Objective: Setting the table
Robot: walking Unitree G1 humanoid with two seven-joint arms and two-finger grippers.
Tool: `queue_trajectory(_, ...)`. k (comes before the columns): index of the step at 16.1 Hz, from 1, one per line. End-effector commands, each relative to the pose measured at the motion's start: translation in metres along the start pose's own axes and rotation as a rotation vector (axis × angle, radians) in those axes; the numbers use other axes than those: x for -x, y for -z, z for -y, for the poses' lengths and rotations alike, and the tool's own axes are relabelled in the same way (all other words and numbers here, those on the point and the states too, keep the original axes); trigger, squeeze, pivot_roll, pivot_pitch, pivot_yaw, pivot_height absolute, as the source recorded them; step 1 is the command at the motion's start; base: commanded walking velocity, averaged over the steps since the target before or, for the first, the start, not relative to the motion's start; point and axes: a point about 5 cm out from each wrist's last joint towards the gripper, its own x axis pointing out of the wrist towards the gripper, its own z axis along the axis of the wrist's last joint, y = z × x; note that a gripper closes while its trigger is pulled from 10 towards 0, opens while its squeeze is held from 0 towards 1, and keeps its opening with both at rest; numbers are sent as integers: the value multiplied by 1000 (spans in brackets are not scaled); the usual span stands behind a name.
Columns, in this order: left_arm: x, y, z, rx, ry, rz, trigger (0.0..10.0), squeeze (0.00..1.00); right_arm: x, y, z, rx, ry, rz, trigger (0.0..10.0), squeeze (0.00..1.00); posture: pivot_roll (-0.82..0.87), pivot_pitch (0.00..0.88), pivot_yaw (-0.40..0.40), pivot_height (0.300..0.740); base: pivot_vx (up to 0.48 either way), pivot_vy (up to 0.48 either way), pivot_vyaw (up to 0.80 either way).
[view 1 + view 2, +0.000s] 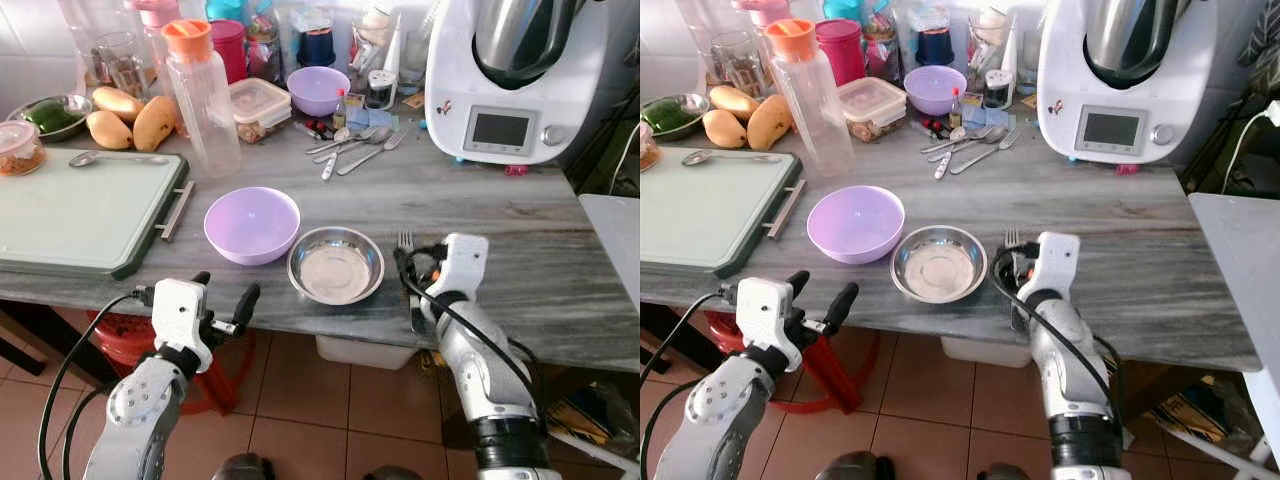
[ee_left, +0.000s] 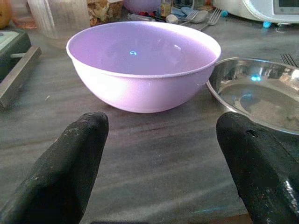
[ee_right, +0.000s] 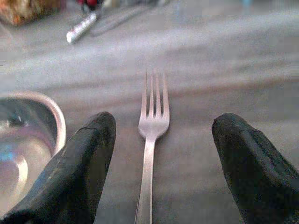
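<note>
We see the right end effector [image 3: 159, 154] low over the front edge of the tabletop [image 1: 560, 250], its two black fingers spread wide and released, holding nothing. Between them lies a fork [image 3: 150, 140] flat on the surface, thin and shiny metal, tines pointing away from the robot; the fingers stand on each side of it and do not touch it. Just beside the fork sits a round steel bowl [image 1: 336, 264], shallow and polished, with a rolled rim.

The left end effector [image 2: 161, 154] is also open and empty, hovering at the tabletop's front edge and facing a lilac plastic bowl [image 1: 252, 224], smooth and deep, which stands just beside the steel bowl. The tabletop is grey stone with fine streaks.

Farther back we see loose spoons and forks [image 1: 352, 146], a second lilac bowl [image 1: 318, 90], a clear ribbed bottle [image 1: 203, 100] with an orange cap, and a pale cutting board [image 1: 70, 210] with a dark frame.
</note>
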Motion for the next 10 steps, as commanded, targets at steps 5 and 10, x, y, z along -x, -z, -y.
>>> queue_trajectory(5, -3, 0, -2, -38, -38, -1, 10000, 0, 6, -18, 6, 45, 53, 131, 10000, 1000, -9, 0, 19, 740, 0, 0, 0)
queue_trajectory(10, -14, -2, -5, -54, -93, -5, 10000, 0, 16, -17, 2, 87, 29, 186, 10000, 0, -12, 0, 20, 740, 0, 0, 0)
